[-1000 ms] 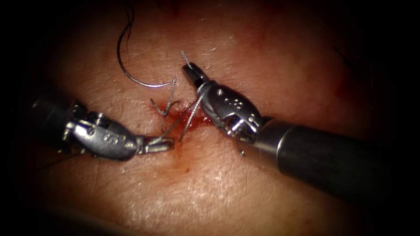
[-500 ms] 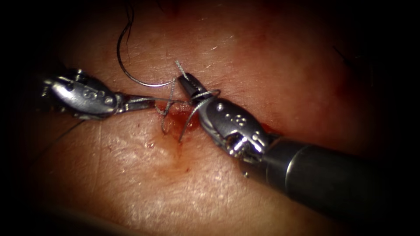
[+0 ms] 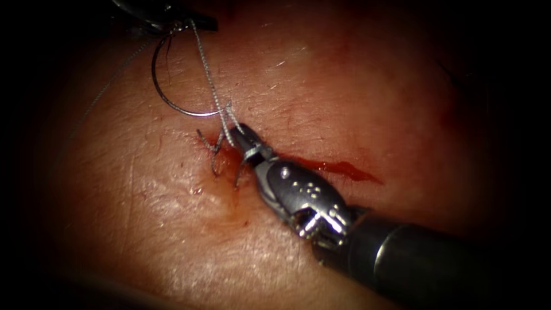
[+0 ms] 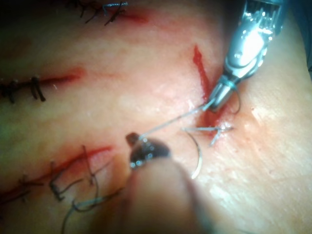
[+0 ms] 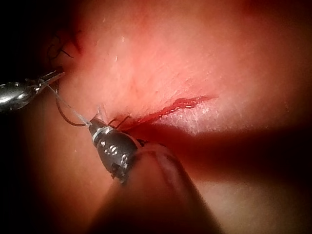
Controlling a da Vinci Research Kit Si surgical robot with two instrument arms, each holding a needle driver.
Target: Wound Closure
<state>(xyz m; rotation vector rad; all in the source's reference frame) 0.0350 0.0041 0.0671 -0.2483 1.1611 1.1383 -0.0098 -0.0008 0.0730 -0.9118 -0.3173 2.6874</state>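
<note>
Endoscope view: left pincer (image 3: 192, 23) half cut off.

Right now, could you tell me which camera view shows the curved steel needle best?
The endoscope view: the curved steel needle lies free on the tissue, left of the cut, its whole arc exposed. The left wrist view shows a shorter arc; the right wrist view shows a dark curve.

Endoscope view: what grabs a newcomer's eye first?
The thread, stretched tight from the left tool at the top edge down to the right tool, whose shut jaws hold it at the left end of the cut. Next, the curved needle, lying free on the tissue left of the thread, held by neither tool.
</note>
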